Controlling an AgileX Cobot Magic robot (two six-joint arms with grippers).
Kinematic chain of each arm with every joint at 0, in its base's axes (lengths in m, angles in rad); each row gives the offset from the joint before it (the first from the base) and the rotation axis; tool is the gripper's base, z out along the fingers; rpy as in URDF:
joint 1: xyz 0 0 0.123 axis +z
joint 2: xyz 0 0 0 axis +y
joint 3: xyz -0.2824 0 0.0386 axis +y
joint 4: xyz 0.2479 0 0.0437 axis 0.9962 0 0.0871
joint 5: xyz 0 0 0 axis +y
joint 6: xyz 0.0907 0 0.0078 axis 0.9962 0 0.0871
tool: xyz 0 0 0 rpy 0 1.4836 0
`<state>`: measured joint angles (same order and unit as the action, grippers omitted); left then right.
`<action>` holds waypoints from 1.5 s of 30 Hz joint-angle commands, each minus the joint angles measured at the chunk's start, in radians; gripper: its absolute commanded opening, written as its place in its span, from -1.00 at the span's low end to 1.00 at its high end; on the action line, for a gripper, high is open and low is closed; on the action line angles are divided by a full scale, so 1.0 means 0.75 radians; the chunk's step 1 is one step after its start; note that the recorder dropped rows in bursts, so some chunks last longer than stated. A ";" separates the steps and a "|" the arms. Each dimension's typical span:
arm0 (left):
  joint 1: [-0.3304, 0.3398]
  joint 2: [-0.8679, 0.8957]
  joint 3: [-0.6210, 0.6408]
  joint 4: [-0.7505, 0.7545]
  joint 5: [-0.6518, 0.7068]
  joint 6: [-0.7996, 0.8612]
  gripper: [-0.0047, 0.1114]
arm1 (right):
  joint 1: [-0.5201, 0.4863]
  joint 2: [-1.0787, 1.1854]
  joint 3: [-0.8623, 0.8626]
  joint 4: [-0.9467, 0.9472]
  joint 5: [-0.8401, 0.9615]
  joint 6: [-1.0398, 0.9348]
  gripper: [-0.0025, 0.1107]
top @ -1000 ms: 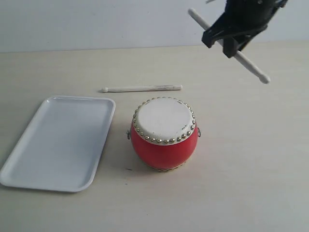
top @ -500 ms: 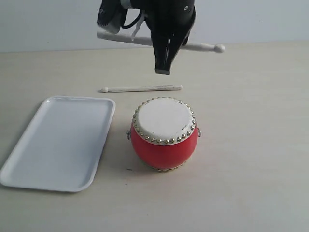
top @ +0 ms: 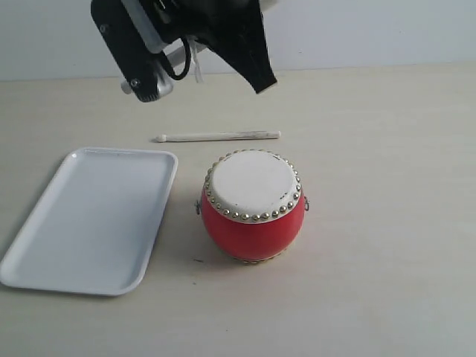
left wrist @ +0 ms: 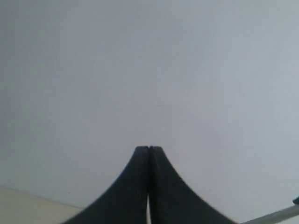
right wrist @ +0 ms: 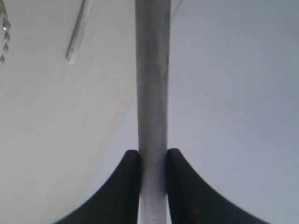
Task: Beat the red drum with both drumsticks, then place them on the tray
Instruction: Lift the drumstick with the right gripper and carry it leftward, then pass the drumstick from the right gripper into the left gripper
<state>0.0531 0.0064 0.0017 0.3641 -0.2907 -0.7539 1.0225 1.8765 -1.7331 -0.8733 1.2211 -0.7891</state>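
The red drum stands upright in the middle of the table, skin up. One drumstick lies flat just behind it; the right wrist view also shows that drumstick. The white tray lies to the drum's left with nothing in it. My right gripper hangs high behind the drum, reached over to the left half. It is shut on the second drumstick, whose shaft runs straight out between the fingers. My left gripper is shut with nothing at its tips and faces a blank wall.
The pale wooden table ends at a grey-white wall behind. The right arm's wrist camera housing hangs above the table behind the tray. A thin pale rod crosses one corner of the left wrist view.
The right arm has swung from the far right across to the upper left, carrying its drumstick, which now hides behind the arm in the exterior view. Drum, tray and lying drumstick stayed put.
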 commanded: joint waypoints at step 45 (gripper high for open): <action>-0.306 1.466 -0.504 1.617 -0.727 -0.680 0.03 | 0.674 -0.342 1.172 -1.162 0.000 0.705 -0.96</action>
<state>-0.1313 1.1039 -0.3701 1.5748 -0.9738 -1.2391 1.5279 1.6300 -0.8517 -1.7239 1.2080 -0.2497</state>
